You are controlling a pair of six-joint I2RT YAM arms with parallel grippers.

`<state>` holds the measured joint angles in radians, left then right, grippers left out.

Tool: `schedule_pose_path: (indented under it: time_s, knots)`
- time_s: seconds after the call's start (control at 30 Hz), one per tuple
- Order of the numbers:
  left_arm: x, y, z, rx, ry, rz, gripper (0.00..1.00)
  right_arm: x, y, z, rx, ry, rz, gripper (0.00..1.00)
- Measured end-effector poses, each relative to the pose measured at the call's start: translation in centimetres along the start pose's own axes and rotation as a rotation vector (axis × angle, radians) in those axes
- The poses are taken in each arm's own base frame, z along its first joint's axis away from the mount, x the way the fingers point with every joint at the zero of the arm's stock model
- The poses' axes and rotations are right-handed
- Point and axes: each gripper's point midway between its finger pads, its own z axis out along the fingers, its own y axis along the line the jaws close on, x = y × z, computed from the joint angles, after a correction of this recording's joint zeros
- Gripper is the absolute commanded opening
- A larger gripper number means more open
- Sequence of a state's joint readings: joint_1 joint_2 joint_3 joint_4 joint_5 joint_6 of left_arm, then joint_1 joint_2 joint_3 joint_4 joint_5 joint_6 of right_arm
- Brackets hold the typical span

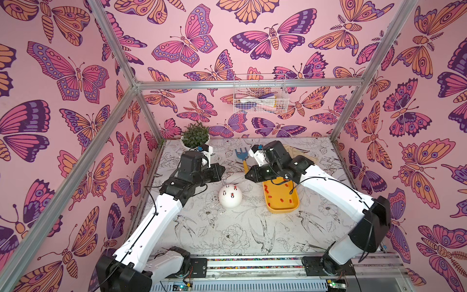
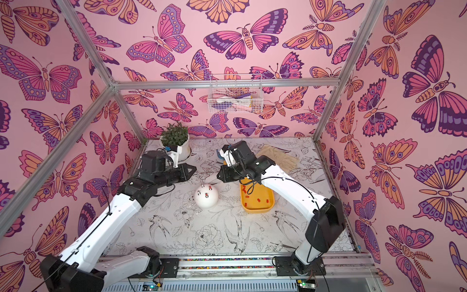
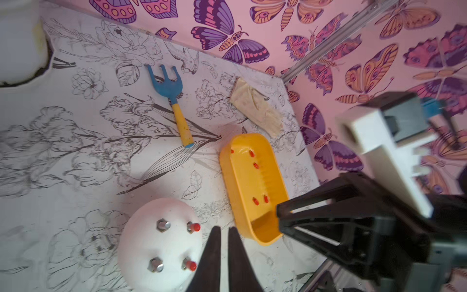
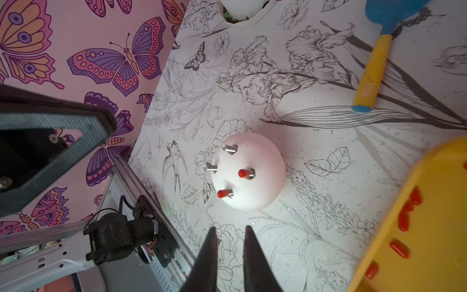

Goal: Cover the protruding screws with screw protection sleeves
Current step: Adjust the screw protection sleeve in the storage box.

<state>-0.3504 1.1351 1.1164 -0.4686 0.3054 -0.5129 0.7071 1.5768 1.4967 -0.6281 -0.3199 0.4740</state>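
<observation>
Hanging released, empty, clear of dome (image 1: 228, 202): left end effector (image 3: 224, 228), right end effector (image 4: 230, 227).

Two screws (image 4: 230, 148) capped, two bare; sleeves (image 4: 399, 249) in tray (image 4: 442, 215).

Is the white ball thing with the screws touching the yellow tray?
Apart. In a top view, a strip of bare table shows between the white dome and the yellow tray.

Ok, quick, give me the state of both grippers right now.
Left gripper: slightly open, holding nothing.
Right gripper: slightly open, holding nothing.
</observation>
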Motion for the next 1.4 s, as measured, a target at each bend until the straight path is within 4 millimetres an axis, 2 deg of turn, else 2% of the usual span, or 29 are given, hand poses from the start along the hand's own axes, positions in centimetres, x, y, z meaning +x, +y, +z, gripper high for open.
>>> schedule_pose_path:
  time_s: [0.1,0.17,0.3,0.4,0.47,0.7,0.83,1.0,1.2,1.4]
  knots:
    - [-0.2,0.6,-1.0,-0.046,-0.002,0.025,0.36,0.6,-2.0,-1.8,0.080,-0.015,0.021,0.23]
    - [-0.1,1.2,-1.5,-0.073,-0.002,0.043,0.48,1.4,-3.8,-2.6,0.144,-0.010,0.045,0.23]
    - [-0.2,2.7,-2.5,-0.139,-0.012,0.065,0.71,3.7,-7.7,-3.6,0.280,0.026,0.093,0.23]
    - [-0.5,3.5,-3.1,-0.177,-0.029,0.091,0.90,5.0,-10.1,-4.2,0.382,0.051,0.113,0.24]
    - [-0.7,3.9,-3.5,-0.199,-0.039,0.110,0.98,5.3,-11.2,-4.6,0.436,0.056,0.120,0.24]
    - [-1.1,5.1,-3.8,-0.263,-0.054,0.158,1.00,5.0,-14.6,-6.1,0.569,0.036,0.149,0.25]
    - [-1.2,6.0,-4.0,-0.317,-0.064,0.179,1.00,5.0,-16.9,-6.1,0.632,0.058,0.152,0.26]
    - [-0.5,7.9,-4.5,-0.403,-0.071,0.188,1.00,5.2,-20.4,-4.3,0.701,0.160,0.142,0.25]
    - [-1.2,9.2,-6.0,-0.487,-0.126,0.207,1.00,5.4,-24.4,-1.4,0.754,0.279,0.130,0.25]
    - [-1.3,10.3,-6.5,-0.548,-0.138,0.220,1.00,5.5,-26.8,0.0,0.786,0.344,0.116,0.24]
